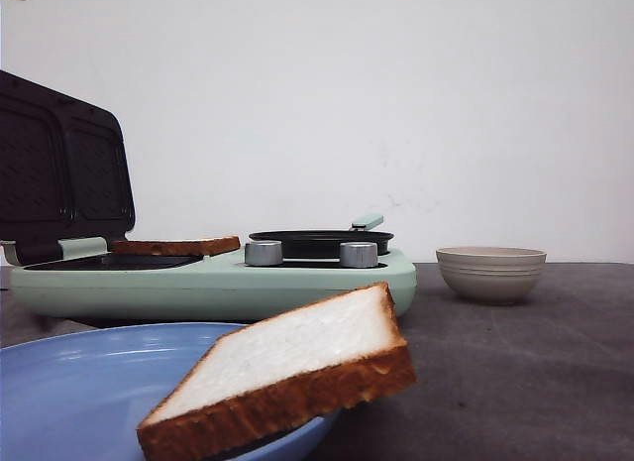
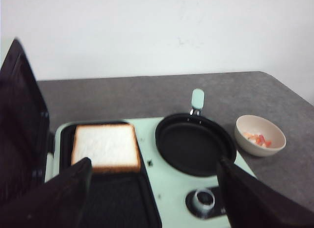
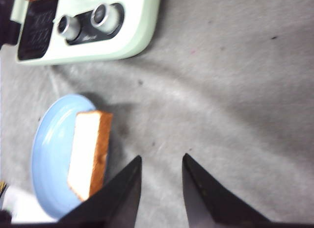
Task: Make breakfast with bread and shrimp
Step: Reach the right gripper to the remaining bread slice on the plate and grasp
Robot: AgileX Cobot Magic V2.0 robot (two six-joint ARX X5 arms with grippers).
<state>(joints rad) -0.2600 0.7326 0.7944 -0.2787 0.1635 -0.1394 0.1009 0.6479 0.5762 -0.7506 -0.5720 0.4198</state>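
One bread slice (image 2: pixel 104 146) lies flat on the far half of the dark grill plate of the mint-green breakfast maker (image 2: pixel 171 189); in the front view it shows edge-on as a slice (image 1: pixel 173 246). A second bread slice (image 1: pixel 287 372) leans on the rim of a blue plate (image 1: pixel 79 382), and shows again as a slice (image 3: pixel 88 147) on the plate (image 3: pixel 49 154). Shrimp pieces (image 2: pixel 257 139) lie in a beige bowl (image 2: pixel 260 135). My left gripper (image 2: pixel 154 163) hangs open and empty above the maker. My right gripper (image 3: pixel 162 158) is open over bare table beside the plate. Only a dark tip of my left gripper shows in the front view, at the top left corner.
The maker's dark lid (image 1: pixel 59 169) stands open at the left. A black frying pan (image 1: pixel 319 241) with a mint handle sits on its right half, behind two silver knobs (image 1: pixel 359 254). The bowl (image 1: pixel 490 273) stands on the grey table (image 1: pixel 515 372) to the maker's right.
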